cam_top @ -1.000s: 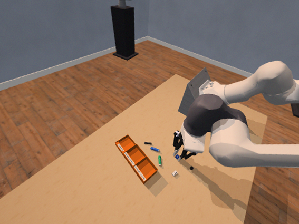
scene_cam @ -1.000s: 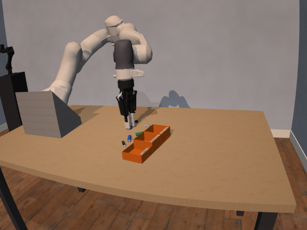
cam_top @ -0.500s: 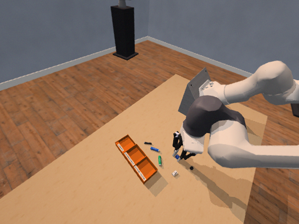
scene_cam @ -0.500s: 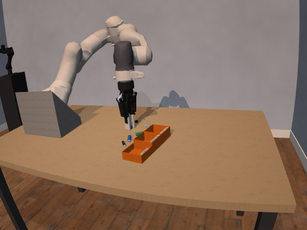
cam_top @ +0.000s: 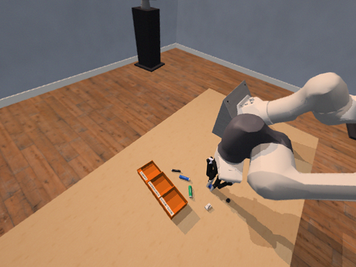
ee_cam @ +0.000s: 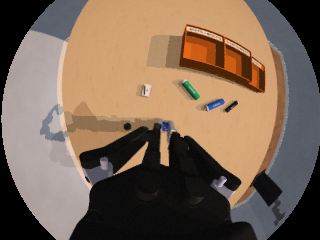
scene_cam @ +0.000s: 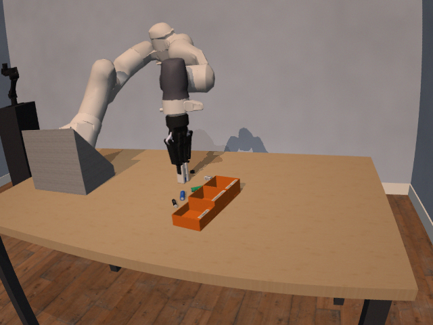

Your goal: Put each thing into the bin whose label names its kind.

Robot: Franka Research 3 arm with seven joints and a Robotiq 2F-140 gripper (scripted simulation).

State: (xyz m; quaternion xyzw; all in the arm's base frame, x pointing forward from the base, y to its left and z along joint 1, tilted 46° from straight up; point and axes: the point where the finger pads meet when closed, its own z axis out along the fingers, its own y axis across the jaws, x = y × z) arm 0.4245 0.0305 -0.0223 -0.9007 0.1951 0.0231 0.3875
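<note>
Gripper fingers pinch a small blue item down at the table, the jaws drawn nearly together with the blue piece just showing between the tips in the wrist view. The grasp looks made or in the making, with the piece at or barely off the table surface.

Well apart to one side, the orange three-compartment bin stands with white labels on its wall, too small to read; none of its compartments shows anything inside. Between bin and gripper lie a blue cylinder, a green cylinder and a short black stick, with a white block and a tiny black bead near the fingers.

Doing this step well likely means confirming a firm, centred pinch before lifting straight up, high enough to pass over the loose pieces and the bin wall, then releasing above the compartment whose label matches. A slanted grey block sits at the table's far end.
</note>
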